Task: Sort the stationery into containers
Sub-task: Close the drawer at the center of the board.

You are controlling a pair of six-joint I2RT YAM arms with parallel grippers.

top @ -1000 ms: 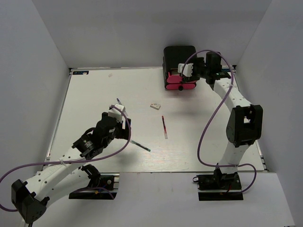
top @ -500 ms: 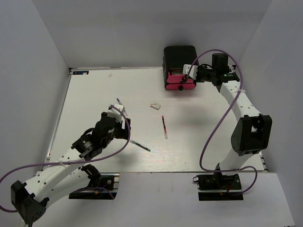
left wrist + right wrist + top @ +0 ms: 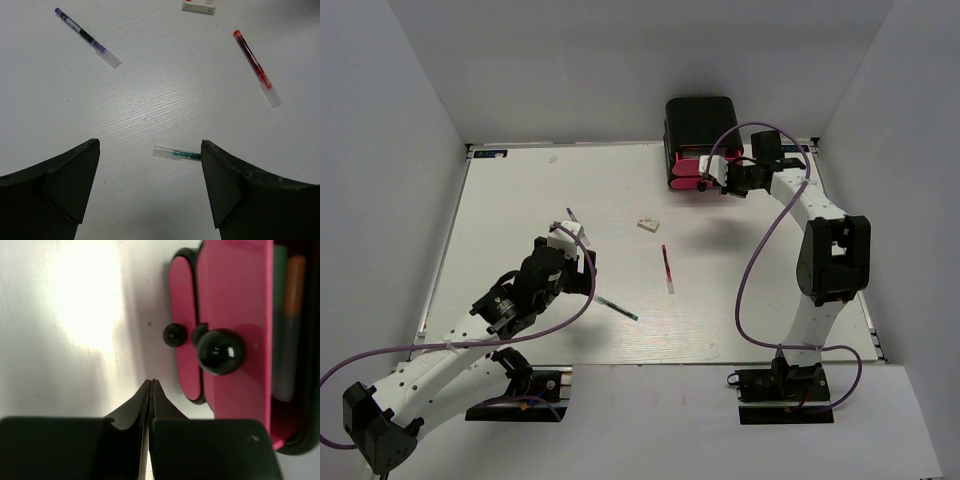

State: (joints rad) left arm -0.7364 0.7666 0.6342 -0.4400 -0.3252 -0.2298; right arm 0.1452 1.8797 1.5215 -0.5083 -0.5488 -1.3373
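Note:
The containers (image 3: 698, 168) are pink-red drawers in a black case at the back right. One drawer (image 3: 235, 315) stands pulled out, with a grey orange-capped pen (image 3: 295, 285) and a pale green tube (image 3: 280, 275) lying inside. My right gripper (image 3: 718, 183) (image 3: 151, 383) is shut and empty, just in front of the drawer fronts, beside the black knob (image 3: 220, 351). My left gripper (image 3: 576, 243) (image 3: 150, 145) hangs open over the table. A teal pen (image 3: 177, 154) (image 3: 617, 306) lies by its right finger. A red pen (image 3: 256, 66) (image 3: 666, 267), a purple pen (image 3: 87, 37) and a white block (image 3: 647, 224) lie loose.
The white table (image 3: 520, 200) is boxed in by grey walls on three sides. A second, smaller knob (image 3: 173, 335) shows on a lower drawer front. The right arm's purple cable (image 3: 760, 250) loops over the table's right side.
My right gripper has shut and come down from over the open drawer to the front of the drawers. The left arm and the loose pens have not moved.

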